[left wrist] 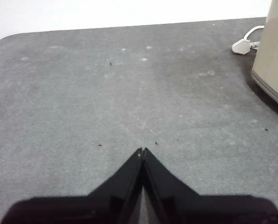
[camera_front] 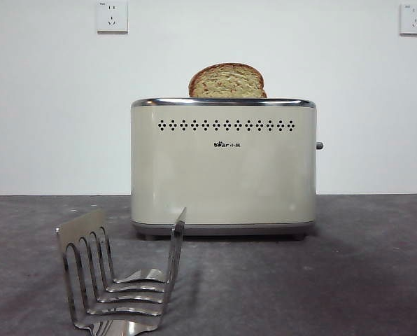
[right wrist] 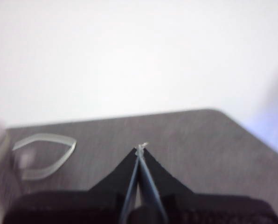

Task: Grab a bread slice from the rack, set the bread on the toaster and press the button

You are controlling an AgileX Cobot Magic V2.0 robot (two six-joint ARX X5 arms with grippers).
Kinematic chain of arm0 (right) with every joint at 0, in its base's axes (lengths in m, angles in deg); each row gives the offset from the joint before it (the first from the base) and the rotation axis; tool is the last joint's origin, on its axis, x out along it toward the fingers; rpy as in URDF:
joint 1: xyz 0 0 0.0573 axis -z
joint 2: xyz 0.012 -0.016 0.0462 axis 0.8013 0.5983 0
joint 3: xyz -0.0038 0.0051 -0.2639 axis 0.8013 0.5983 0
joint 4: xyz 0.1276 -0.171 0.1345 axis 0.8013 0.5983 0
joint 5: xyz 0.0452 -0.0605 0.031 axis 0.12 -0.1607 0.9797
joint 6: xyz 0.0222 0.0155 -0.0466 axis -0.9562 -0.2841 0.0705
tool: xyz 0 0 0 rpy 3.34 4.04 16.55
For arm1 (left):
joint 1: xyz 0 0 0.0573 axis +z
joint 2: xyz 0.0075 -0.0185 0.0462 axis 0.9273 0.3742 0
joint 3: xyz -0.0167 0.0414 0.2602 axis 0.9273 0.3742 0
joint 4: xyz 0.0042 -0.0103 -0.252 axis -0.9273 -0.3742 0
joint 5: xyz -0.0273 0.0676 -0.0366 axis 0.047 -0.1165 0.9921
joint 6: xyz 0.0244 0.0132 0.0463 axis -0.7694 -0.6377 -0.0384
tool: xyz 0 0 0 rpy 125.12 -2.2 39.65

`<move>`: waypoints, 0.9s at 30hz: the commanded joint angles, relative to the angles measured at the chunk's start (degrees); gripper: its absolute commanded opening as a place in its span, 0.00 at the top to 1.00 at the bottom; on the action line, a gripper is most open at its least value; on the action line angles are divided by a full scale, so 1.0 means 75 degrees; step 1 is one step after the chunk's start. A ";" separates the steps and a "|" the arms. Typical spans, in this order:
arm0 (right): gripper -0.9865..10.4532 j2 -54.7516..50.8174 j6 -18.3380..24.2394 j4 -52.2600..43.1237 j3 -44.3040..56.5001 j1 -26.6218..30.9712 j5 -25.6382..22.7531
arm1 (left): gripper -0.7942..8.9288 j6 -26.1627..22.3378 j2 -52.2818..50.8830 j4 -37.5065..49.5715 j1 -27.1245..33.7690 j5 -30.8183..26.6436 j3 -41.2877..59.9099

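The thick brown wholegrain slice of bread (camera_front: 227, 81) stands upright in the top of the large boxy cream toaster (camera_front: 222, 175), far from both grippers. The left gripper (left wrist: 142, 150) has its jaws pressed together over bare grey table (left wrist: 83, 93), with the toaster's corner off to one side of it. The right gripper (right wrist: 140, 148) is likewise closed and holds nothing. The shiny steel wire rack (camera_front: 117, 273) holds no bread.

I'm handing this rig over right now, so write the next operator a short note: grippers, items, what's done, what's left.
Left gripper: shut, holding nothing, over bare table near the toaster.
Right gripper: shut, holding nothing, away from the work.
Slice of bread: standing in the toaster's top slot, its upper part showing.
Rack: no bread in it, in front of the toaster.
Done: bread moved.
Left: whether the button has been pressed cannot be told.
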 commanded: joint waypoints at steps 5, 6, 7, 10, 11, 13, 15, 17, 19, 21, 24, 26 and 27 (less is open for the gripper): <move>0.91 -0.2008 -0.0006 0.0498 0.1929 -0.0085 0.0603 | 0.92 -0.0079 0.0006 0.0052 0.0023 0.0000 0.0079; 0.91 -0.2092 0.0087 0.0743 0.1923 -0.0079 0.0597 | 0.92 -0.0079 0.0006 0.0052 0.0023 0.0000 0.0079; 0.91 -0.2154 0.0195 0.1005 0.1923 -0.0079 0.0574 | 0.92 -0.0079 0.0006 0.0055 0.0023 0.0003 0.0079; 0.91 -0.2250 0.0458 0.1649 0.1923 -0.0079 0.0475 | 0.92 -0.0079 0.0006 0.0052 0.0023 0.0003 0.0079; 0.91 -0.2279 0.0522 0.1845 0.1923 -0.0079 0.0478 | 0.92 -0.0079 0.0006 0.0052 0.0023 0.0003 0.0079; 0.91 -0.2378 0.0595 0.2180 0.1920 -0.0079 0.0490 | 0.92 -0.0079 0.0006 0.0052 0.0023 0.0003 0.0079; 0.91 -0.2503 0.0609 0.2159 0.1920 -0.0079 0.0551 | 0.92 -0.0079 0.0006 0.0052 0.0023 0.0003 0.0079; 0.91 -0.2646 0.0632 0.2154 0.1920 -0.0079 0.0586 | 0.92 -0.0079 0.0006 0.0052 0.0023 0.0003 0.0079; 0.91 -0.2640 0.0609 0.2148 0.1920 -0.0079 0.0621 | 0.92 -0.0079 0.0006 0.0052 0.0023 0.0003 0.0079; 0.91 -0.2640 0.0603 0.2154 0.1920 -0.0079 0.0720 | 0.92 -0.0079 0.0006 0.0058 0.0023 0.0003 0.0079; 0.91 -0.2640 0.0580 0.2151 0.1920 -0.0079 0.0740 | 0.92 -0.0079 0.0023 0.0055 0.0023 0.0003 0.0079; 0.91 -0.2640 0.0580 0.2151 0.1920 -0.0079 0.0720 | 0.92 -0.0079 0.0023 0.0052 0.0023 0.0003 0.0079; 0.91 -0.2640 0.0580 0.2151 0.1920 -0.0079 0.0708 | 0.92 -0.0079 0.0023 0.0052 0.0023 0.0003 0.0079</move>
